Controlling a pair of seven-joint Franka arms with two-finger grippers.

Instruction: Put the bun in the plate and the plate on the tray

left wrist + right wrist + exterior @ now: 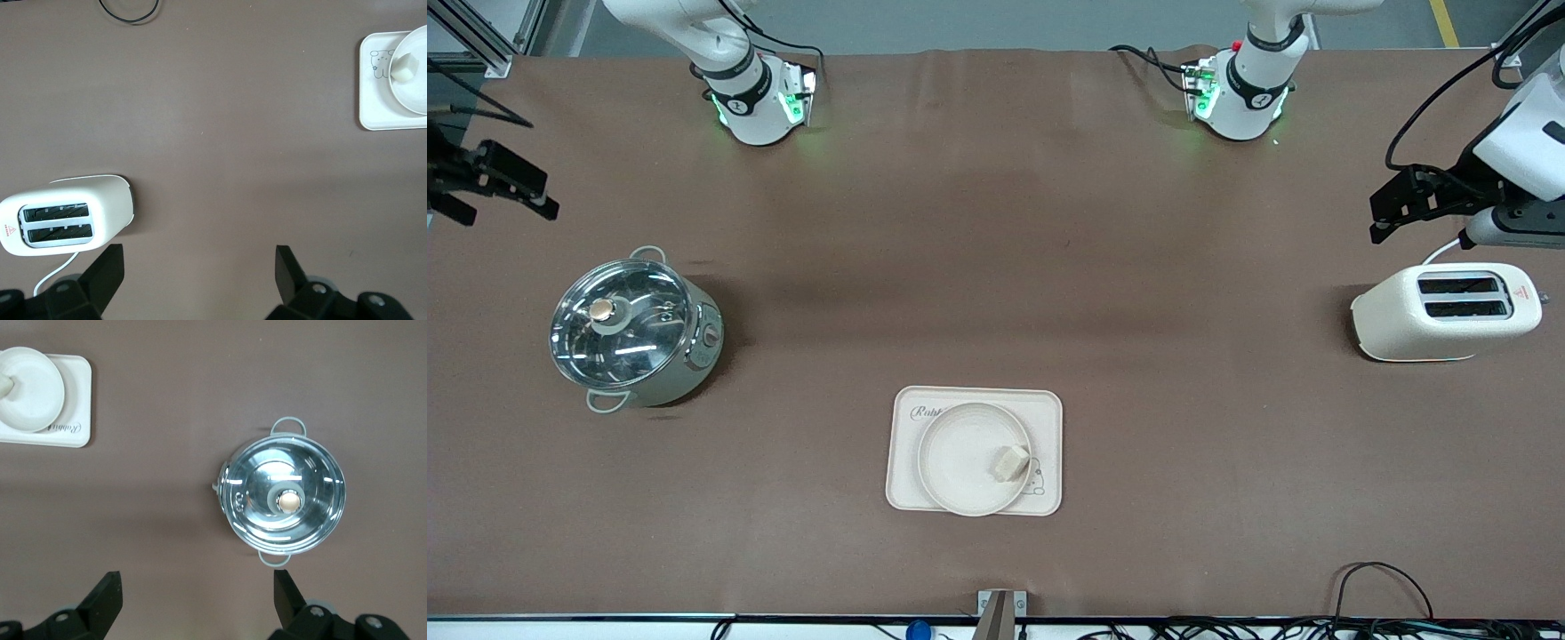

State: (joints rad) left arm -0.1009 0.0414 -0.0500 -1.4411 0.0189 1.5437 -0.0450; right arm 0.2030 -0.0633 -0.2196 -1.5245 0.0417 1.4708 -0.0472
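The cream tray [907,489] with "Rabbit" lettering lies near the table's front edge, midway between the arms. The round cream-white plate [960,458] sits on it. The small pale bun [1012,463] lies in the plate by the rim toward the left arm's end. The tray [373,100], plate [417,100] and bun [403,67] also show in the left wrist view, and the tray [73,400] and plate [37,393] in the right wrist view. My left gripper [198,270] is open and empty, up above the toaster's end. My right gripper [198,593] is open and empty, up above the pot's end.
A white toaster [1445,311] stands at the left arm's end of the table. A steel pot with a glass lid [633,329] stands at the right arm's end. Cables [1383,587] lie along the front edge.
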